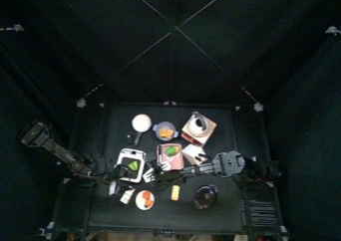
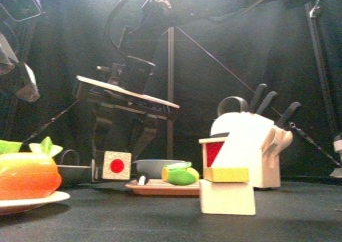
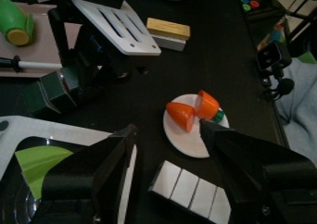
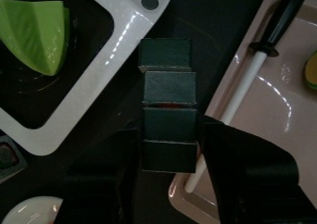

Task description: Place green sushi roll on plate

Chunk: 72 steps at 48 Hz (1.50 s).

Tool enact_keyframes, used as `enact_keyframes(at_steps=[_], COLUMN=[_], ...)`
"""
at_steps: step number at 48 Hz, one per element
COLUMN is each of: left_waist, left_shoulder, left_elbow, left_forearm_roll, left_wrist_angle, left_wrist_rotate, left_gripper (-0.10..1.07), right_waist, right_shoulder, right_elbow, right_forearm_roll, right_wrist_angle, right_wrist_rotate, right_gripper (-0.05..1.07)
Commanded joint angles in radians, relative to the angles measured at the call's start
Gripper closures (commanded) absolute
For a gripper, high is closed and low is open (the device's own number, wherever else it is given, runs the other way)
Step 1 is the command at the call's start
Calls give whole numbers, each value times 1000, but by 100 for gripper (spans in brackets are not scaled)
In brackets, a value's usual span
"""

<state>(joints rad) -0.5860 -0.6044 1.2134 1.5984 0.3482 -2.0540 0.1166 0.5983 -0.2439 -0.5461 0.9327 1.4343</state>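
The roll [image 4: 168, 103] is held up off the table [image 4: 93, 177] – a row of dark green blocks end to end, in the gap between a white board [image 4: 118, 56] and a pink tray [image 4: 266, 89], touching neither that I can see. In the left wrist view it shows dark green, by the right gripper.

It looks like a toy: probably light, stiff and a bit glossy, so it may slip. The blocks seem to be separate pieces joined together, and a pinch at one end might pull one loose. Across the narrow sides at the middle blocks looks like the safest hold.

The right gripper [image 4: 164, 177] hangs over the roll's end with its jaws part open around the end block; both jaws show. The left gripper [image 3: 173, 140] is spread wide and holds nothing.

The plate already carries orange wedges [image 3: 192, 110] with a bit of green – the free room is on its near side. The board holds a green leaf [image 4: 37, 33], and the tray a honing rod [image 4: 254, 61].
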Motion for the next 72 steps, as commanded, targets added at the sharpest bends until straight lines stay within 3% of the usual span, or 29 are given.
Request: enact_keyframes(at_steps=[1, 8, 14, 22, 32, 37, 48, 66, 72], left_waist=[0, 0, 0, 0, 2, 3, 3, 6, 6], left_shoulder=[-2, -2, -2, -2, -2, -2, -2, -2, -2], left_elbow=[-11, -8, -8, -8, -6, -6, -5, 2, 2], left_forearm_roll=[3, 2, 2, 2, 2, 2, 2, 2, 2], left_wrist_angle=[3, 2, 3, 3, 5, 5, 5, 5, 5], left_wrist_rotate=[-2, -2, -2, -2, -2, -2, -2, -2, -2], left_gripper=[6, 6, 6, 6, 6, 6, 6, 6, 6], right_waist=[-3, 5, 28, 74, 123, 141, 161, 153, 153], right_shoulder=[-71, -107, -153, -215, -319, -327, -321, -279, -278], right_elbow=[-34, -32, 5, 75, 304, 380, 463, 482, 480], right_forearm_roll=[-12, -51, -80, -170, -244, -284, -330, -334, -337], right_wrist_angle=[0, 12, 109, 160, 121, 84, 72, 66, 114], right_wrist_rotate=[0, 6, 26, 170, 439, 584, 778, 796, 796], right_gripper=[37, 37, 37, 37, 37, 37, 36, 36, 34])
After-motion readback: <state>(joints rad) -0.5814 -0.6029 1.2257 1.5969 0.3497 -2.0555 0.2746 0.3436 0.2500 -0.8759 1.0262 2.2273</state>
